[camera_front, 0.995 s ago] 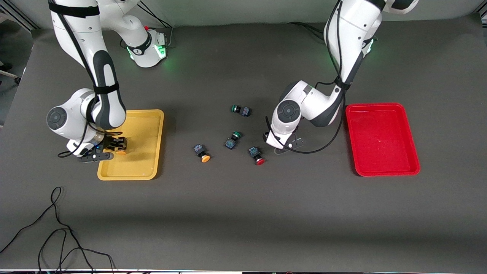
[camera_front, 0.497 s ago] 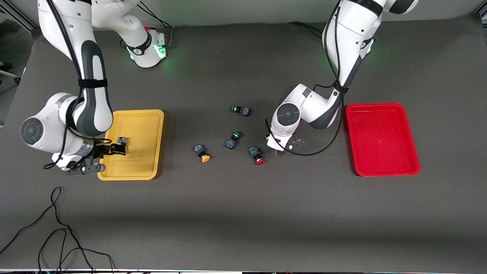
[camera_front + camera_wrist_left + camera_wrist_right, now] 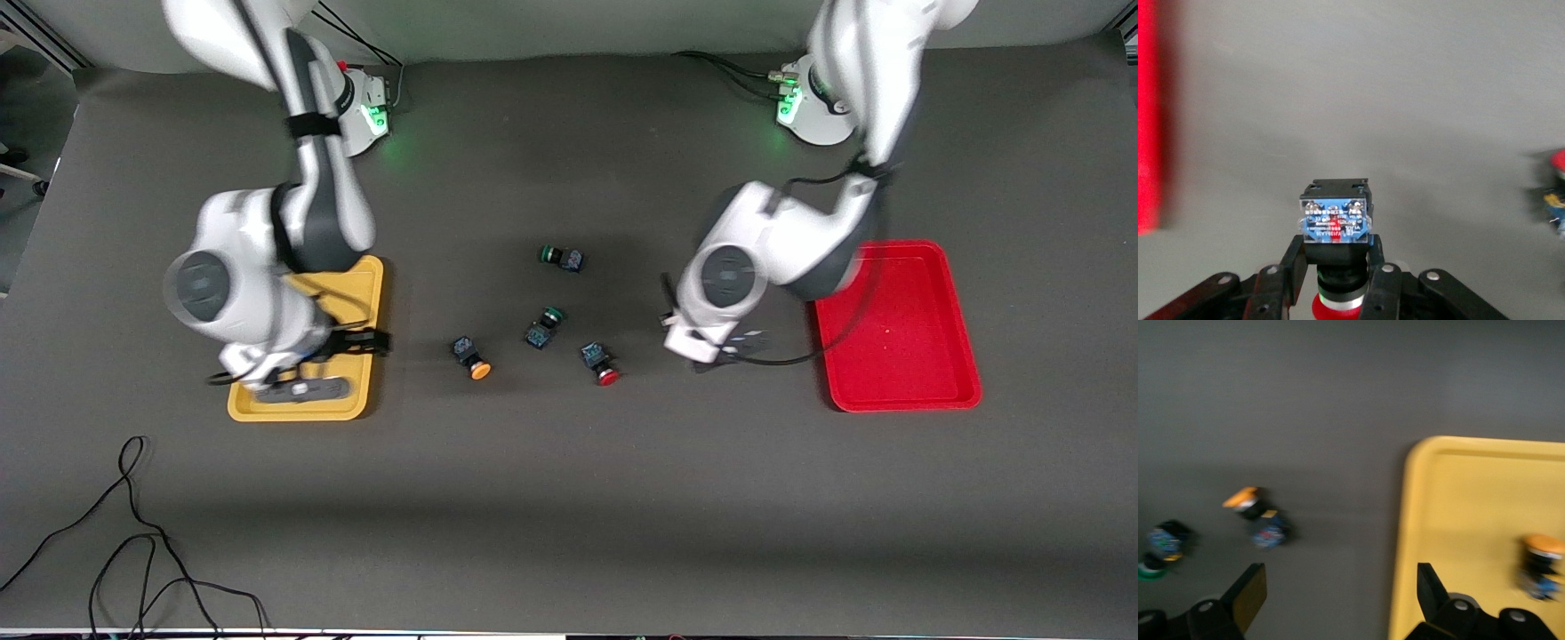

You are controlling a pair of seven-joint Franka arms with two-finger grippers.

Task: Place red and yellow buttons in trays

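We have swung the left gripper (image 3: 1331, 293), clamped on a red button (image 3: 1335, 230), toward the red tray (image 3: 893, 329) just beside it, while the right gripper (image 3: 1338, 593), spread apart, has lifted over the yellow tray (image 3: 360, 284).

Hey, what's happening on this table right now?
Two arms are sorting buttons into trays. The left pincer is shut on a red button, beside the red tray. The right pincer is open over the yellow tray's edge, one yellow button lying inside. Another yellow button, another red button and two green ones wait mid-table.
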